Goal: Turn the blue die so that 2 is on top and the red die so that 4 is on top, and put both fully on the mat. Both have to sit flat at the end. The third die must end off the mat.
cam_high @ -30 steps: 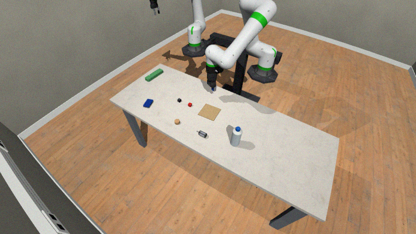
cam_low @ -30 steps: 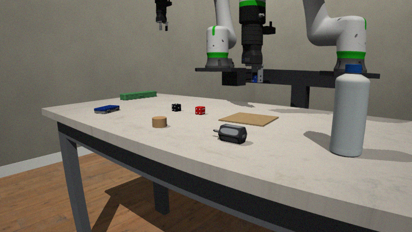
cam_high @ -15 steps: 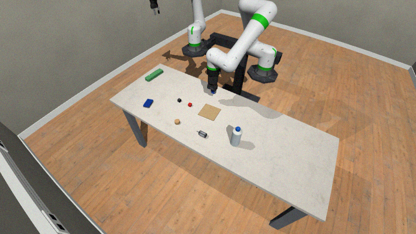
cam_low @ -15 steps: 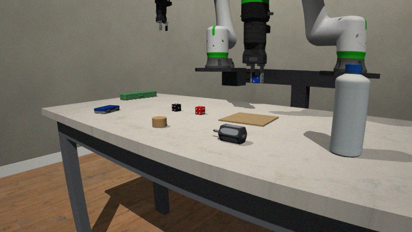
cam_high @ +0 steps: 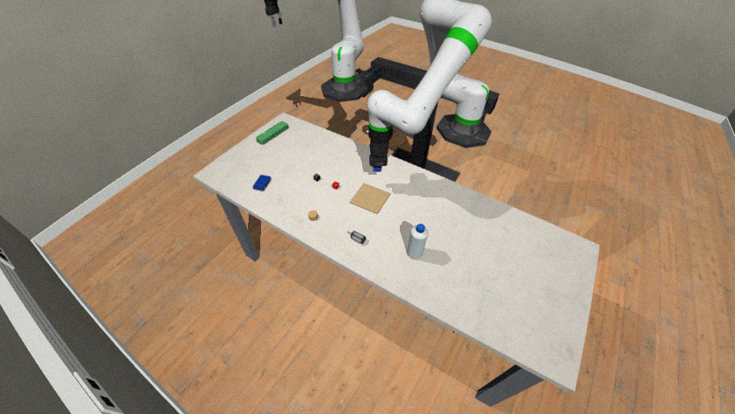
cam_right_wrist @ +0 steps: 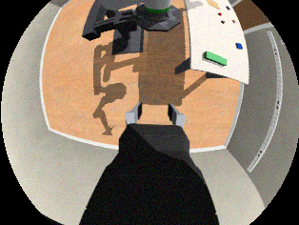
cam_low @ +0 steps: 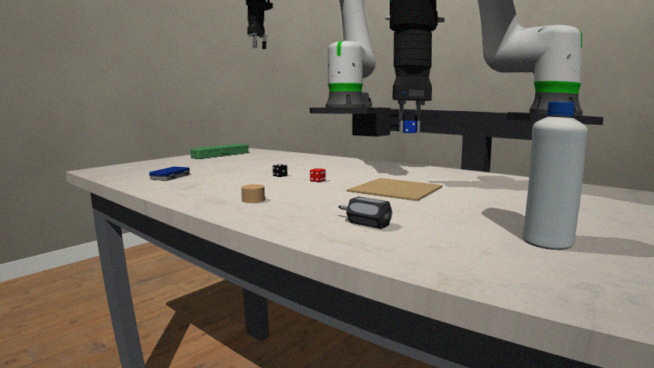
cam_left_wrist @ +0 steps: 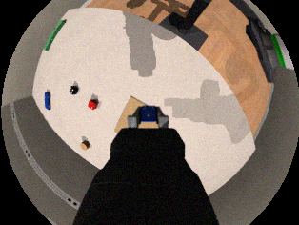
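My left gripper is shut on the blue die, held in the air behind the mat in the top and exterior views. Two pips show on its side facing the exterior camera; its top is not readable. The tan mat bears no die. The red die sits flat on the table left of it; its top is too small to read. The black die lies farther left. My right gripper is open and empty, high beyond the table.
A wooden cylinder and a dark keyring-like object lie toward the front. A white bottle stands right of the mat. A blue box and a green bar lie at left.
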`<act>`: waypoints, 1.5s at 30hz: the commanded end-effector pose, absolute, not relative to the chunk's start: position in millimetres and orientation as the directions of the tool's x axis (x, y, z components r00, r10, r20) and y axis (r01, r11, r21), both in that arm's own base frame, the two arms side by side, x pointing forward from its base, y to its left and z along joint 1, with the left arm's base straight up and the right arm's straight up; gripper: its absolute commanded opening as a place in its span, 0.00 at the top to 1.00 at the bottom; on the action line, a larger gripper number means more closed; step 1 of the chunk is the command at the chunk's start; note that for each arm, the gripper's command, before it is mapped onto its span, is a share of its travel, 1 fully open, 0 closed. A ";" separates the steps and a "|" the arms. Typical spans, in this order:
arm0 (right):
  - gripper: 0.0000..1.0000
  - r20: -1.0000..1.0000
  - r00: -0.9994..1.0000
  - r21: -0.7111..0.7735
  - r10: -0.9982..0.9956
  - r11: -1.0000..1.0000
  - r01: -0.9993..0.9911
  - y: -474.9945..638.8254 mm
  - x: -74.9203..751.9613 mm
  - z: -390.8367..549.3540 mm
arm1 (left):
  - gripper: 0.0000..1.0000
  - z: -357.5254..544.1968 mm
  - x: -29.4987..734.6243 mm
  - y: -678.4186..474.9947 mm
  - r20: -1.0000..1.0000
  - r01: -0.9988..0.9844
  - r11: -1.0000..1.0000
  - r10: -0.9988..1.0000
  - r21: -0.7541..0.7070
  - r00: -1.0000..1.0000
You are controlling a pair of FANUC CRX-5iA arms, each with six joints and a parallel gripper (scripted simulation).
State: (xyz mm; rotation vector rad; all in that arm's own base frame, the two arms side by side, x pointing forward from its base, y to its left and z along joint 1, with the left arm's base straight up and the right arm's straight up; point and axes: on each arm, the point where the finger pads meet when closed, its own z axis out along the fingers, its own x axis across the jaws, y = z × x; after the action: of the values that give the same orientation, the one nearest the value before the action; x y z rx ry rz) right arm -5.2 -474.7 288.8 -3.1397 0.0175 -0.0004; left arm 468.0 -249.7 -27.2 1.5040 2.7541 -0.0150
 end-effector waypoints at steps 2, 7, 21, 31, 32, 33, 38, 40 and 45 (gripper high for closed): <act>0.00 0.000 1.000 0.000 -0.011 -1.000 -0.011 -475.0 -5.3 289.7 | 0.51 -26.2 482.0 -242.2 0.000 0.726 0.688 0.726 0.000 -0.688; 0.00 0.000 1.000 0.000 -0.011 -1.000 -0.011 -475.0 -5.3 289.7 | 0.51 -26.0 497.7 -231.8 0.000 0.570 0.822 0.570 0.000 -0.822; 0.00 0.000 1.000 0.000 -0.011 -1.000 -0.011 -475.0 -5.3 289.7 | 0.51 -25.9 513.0 -220.5 0.000 0.396 0.918 0.396 0.000 -0.918; 0.00 0.000 1.000 0.000 -0.011 -1.000 -0.011 -475.0 -5.3 289.7 | 0.51 -26.1 513.0 -220.5 0.000 0.396 0.918 0.396 0.000 -0.918; 0.00 0.000 1.000 0.000 -0.011 -1.000 -0.011 -475.0 -5.3 289.7 | 0.51 -26.1 513.0 -220.5 0.000 0.396 0.918 0.396 0.000 -0.918; 0.00 0.000 1.000 0.000 -0.011 -1.000 -0.011 -475.0 -5.3 289.7 | 0.51 -26.4 513.0 -220.5 0.000 0.396 0.918 0.396 0.000 -0.918; 0.00 0.000 1.000 0.000 -0.011 -1.000 -0.011 -475.0 -5.3 289.7 | 0.51 -34.1 513.0 -220.5 0.000 0.396 0.918 0.396 0.000 -0.918; 0.00 0.000 1.000 0.000 -0.011 -1.000 -0.011 -475.0 -5.3 289.7 | 0.51 -40.3 513.0 -220.5 0.000 0.396 0.918 0.396 0.000 -0.918; 0.00 0.000 1.000 0.000 -0.011 -1.000 -0.011 -475.0 -5.3 289.7 | 0.51 -61.7 513.0 -220.6 0.000 0.396 0.918 0.396 0.000 -0.918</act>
State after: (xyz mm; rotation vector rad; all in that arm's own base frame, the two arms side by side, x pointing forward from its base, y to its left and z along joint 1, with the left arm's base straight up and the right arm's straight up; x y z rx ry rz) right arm -5.2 -474.7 288.8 -3.1397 0.0175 -0.0004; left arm 512.1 -220.2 -52.9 0.6363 3.0784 0.0007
